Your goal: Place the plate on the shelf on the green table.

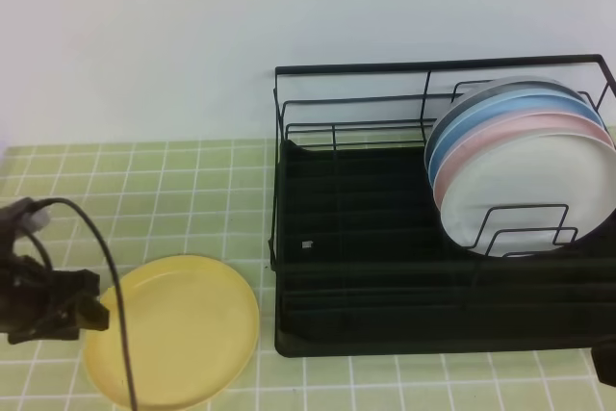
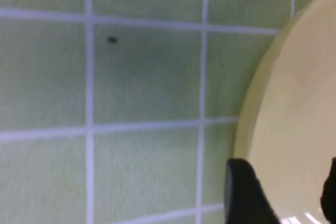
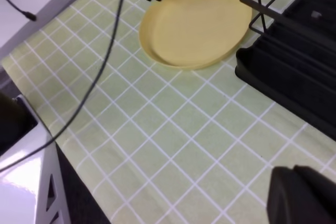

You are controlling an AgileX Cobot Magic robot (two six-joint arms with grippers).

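Note:
The pale-yellow plate (image 1: 178, 329) lies flat on the green table (image 1: 192, 190), just left of the shelf (image 1: 366, 228), a black wire rack with a ribbed tray base. My left gripper (image 1: 94, 313) is at the plate's left rim. In the left wrist view its two black fingers (image 2: 242, 195) stand apart over the plate (image 2: 294, 129), so the left gripper (image 2: 286, 198) is open and holds nothing. The right wrist view shows the plate (image 3: 197, 22) from farther off. My right gripper (image 3: 302, 198) is a single dark mass low over the tiles, shut and empty.
At the shelf's right end, a white plate (image 1: 539, 190), a pink plate (image 1: 500, 141) and a blue plate (image 1: 491, 113) stand on edge in the wire dividers. A black cable (image 1: 115, 315) crosses the yellow plate's left part. A white wall rises behind the table.

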